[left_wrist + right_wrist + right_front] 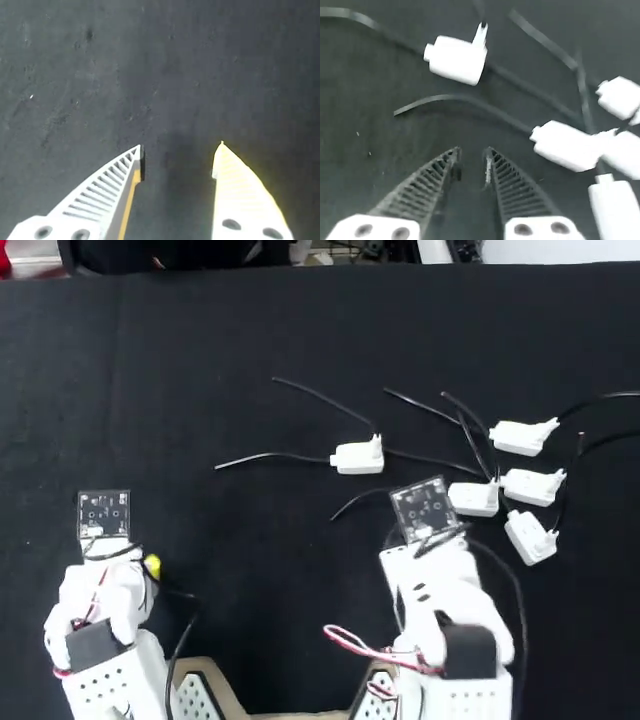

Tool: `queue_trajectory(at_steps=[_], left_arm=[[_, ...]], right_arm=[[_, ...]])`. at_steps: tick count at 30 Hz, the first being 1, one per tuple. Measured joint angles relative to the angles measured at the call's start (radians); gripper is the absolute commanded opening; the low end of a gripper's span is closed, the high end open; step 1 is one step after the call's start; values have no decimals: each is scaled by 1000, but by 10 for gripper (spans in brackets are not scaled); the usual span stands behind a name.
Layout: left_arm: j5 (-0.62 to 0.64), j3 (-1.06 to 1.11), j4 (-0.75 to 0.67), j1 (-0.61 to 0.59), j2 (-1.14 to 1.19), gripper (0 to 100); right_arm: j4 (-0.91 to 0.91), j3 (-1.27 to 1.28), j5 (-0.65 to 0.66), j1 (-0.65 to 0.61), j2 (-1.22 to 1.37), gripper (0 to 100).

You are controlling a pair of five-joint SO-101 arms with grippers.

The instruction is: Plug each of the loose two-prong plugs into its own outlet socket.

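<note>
Black cloth covers the table [200, 360], seen from above, with two white robot arms at its near edge. The left arm [100, 610] sits at the near left corner. The left gripper [181, 156] hangs over bare cloth with its fingers spread wide, one white and one yellow, and nothing between them. The right arm [445, 610] sits at the near right and points away toward the plugs. The right gripper [471, 159] has its fingers drawn close together, leaving only a narrow gap, and it holds nothing. Five white two-prong plugs lie loose on the cloth, each trailing a thin black cord [310, 395]. A lone plug [358, 456] lies near the middle of the table, just beyond the right arm's tip and a little to its left, with its prongs at its right end. The cluster of four plugs [534, 486] lies farther right, close together beside the right arm's tip, and their cords cross one another as they run toward the far side and the right edge.
</note>
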Motion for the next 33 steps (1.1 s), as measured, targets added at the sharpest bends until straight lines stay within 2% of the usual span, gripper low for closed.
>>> queue_trajectory(at_steps=[3,6,11,15,33], left_arm=[[114,2,-77,6,0,230],[161,21,-100,15,0,230],[172,35,-104,15,2,230],[175,40,-104,15,2,230],[178,46,-104,21,2,231]], right_arm=[[-87,141,-2,-3,0,20],[-98,163,-37,-6,0,13],[-15,167,-124,-5,0,13],[40,167,-135,-5,0,13],[46,167,-140,-5,0,13]])
